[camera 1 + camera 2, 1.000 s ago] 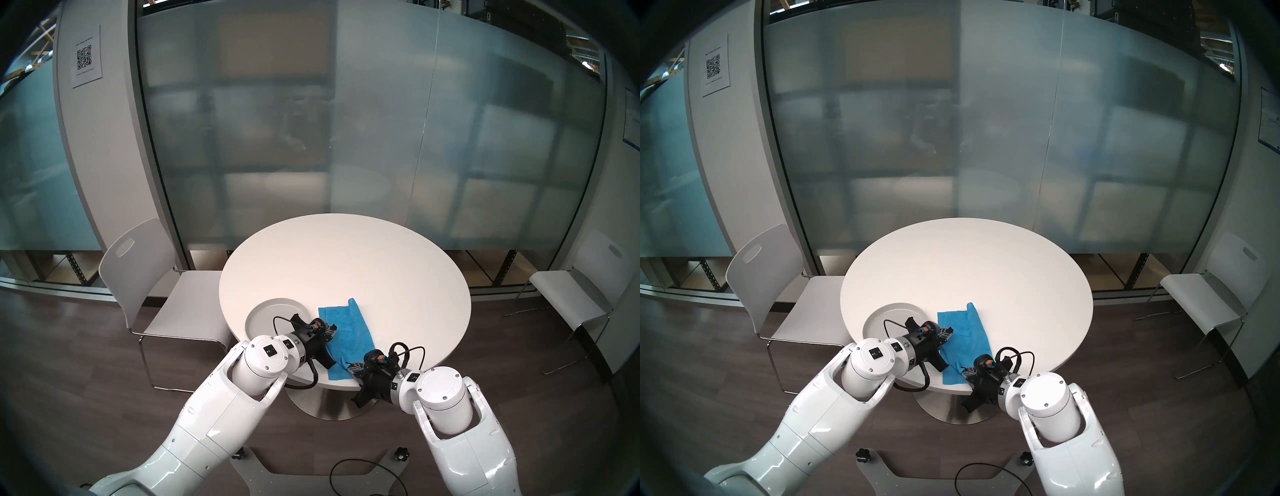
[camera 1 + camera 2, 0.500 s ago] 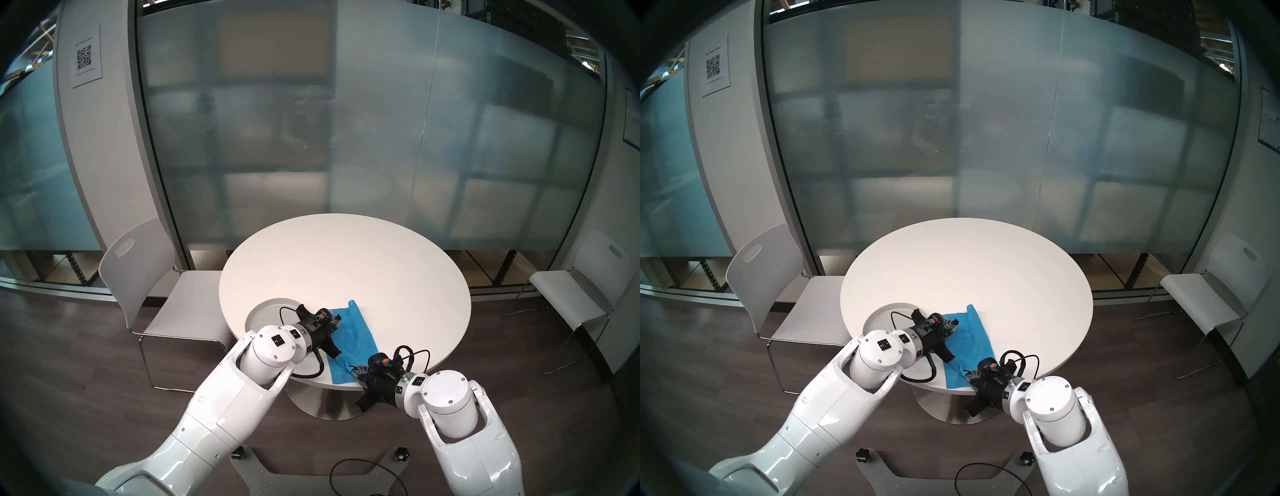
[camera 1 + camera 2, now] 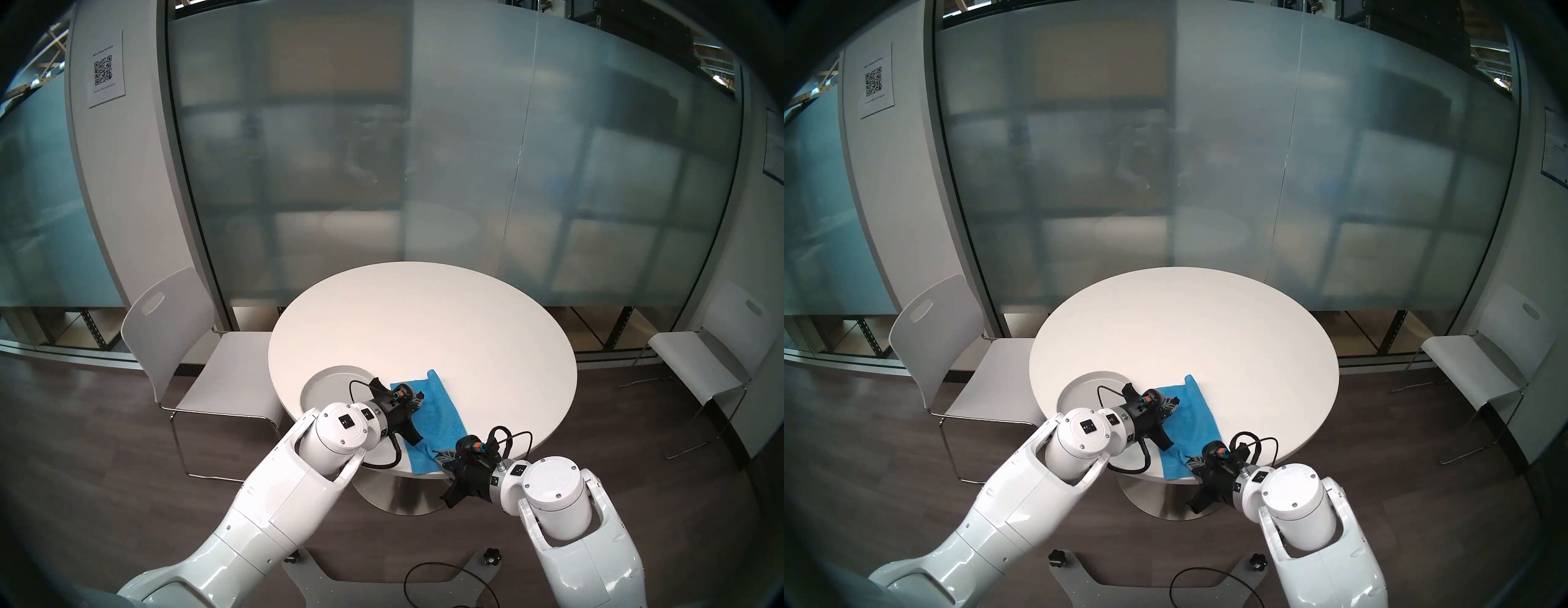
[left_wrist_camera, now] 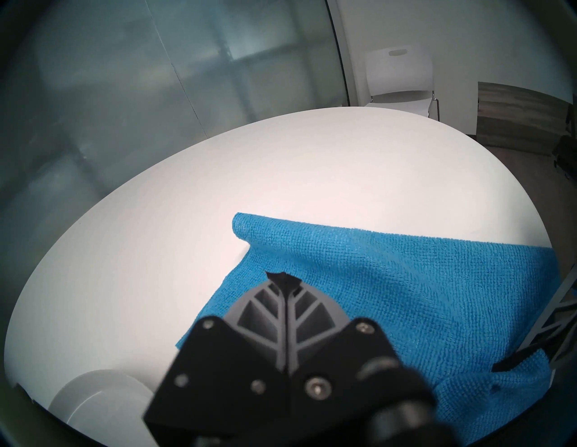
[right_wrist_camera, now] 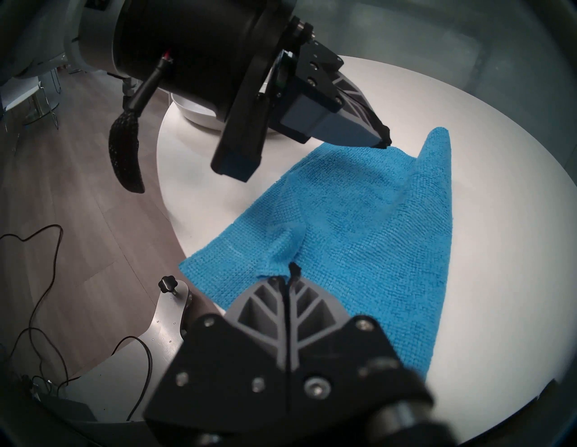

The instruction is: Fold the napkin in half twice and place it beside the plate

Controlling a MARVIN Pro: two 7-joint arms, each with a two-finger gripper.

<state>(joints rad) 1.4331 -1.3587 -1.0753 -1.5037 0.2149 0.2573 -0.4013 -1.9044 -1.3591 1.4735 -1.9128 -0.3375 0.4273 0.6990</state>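
The bright blue napkin [image 3: 439, 418] lies as a long, slightly rumpled strip on the round white table [image 3: 424, 318], its near end at the front edge and its far end curled up. The pale grey plate [image 3: 326, 382] sits just left of it, near the table's rim. My left gripper [image 3: 420, 397] is shut and empty, just above the napkin near the far end [image 4: 282, 276]. My right gripper [image 3: 437, 454] is shut on a pinched bump of cloth at the near right corner [image 5: 292, 268]. The left arm hides part of the plate.
A white chair [image 3: 178, 339] stands left of the table and another [image 3: 700, 361] at the right. Frosted glass walls run behind. The robot's base plate and a black cable [image 3: 441, 581] lie on the wood floor in front.
Both arms have shifted to the right, and the napkin has slid a little to the right with them, away from the plate. Both grippers stayed shut.
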